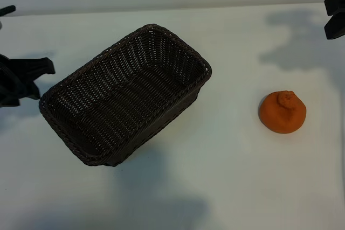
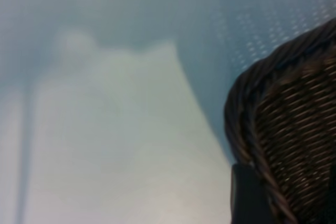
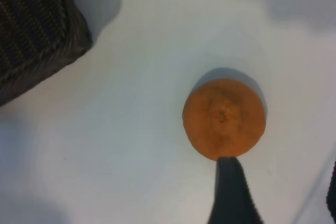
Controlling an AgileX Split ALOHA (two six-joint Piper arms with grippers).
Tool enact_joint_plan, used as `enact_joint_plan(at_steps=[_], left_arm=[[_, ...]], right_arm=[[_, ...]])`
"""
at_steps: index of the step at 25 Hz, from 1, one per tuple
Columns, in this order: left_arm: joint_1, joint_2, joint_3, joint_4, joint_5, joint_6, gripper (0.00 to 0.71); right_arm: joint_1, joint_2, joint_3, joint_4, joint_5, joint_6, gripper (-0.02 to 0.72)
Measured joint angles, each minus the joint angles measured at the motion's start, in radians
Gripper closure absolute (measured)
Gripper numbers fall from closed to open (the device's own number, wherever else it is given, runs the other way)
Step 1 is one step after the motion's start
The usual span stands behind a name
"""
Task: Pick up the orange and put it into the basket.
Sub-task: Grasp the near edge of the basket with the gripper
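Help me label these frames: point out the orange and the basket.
orange (image 1: pixel 282 113): exterior view, middle of its dimpled skin, just below the knobby bump.
basket (image 1: pixel 102 57): exterior view, on the braided rim of its far long side.

Left hand (image 1: pixel 32 82) low at left edge; right hand (image 1: pixel 335 17) raised, open.

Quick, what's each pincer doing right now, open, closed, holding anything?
Left pincer: at the basket's left end; open or closed cannot be told.
Right pincer: open, holding nothing, off the orange at the table's far right.
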Motion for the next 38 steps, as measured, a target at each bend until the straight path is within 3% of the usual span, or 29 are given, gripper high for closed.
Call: enact_joint_plan(at_steps=[9,25,38], left_arm=[[0.0,0.0,0.145,-0.114,-0.187,-0.004,0.313],[0.0,0.007,0.151,-0.12,-0.188,-0.032,0.314],[0.0,0.144,0.151,-0.12,-0.239,-0.032,0.314]], right_arm=[[0.0,0.0,0.0,0.0,-0.001,0.001,0.27],[0.0,0.0,0.0,0.0,-0.001,0.001,0.27],[0.0,0.0,0.0,0.0,-0.002,0.001,0.27]])
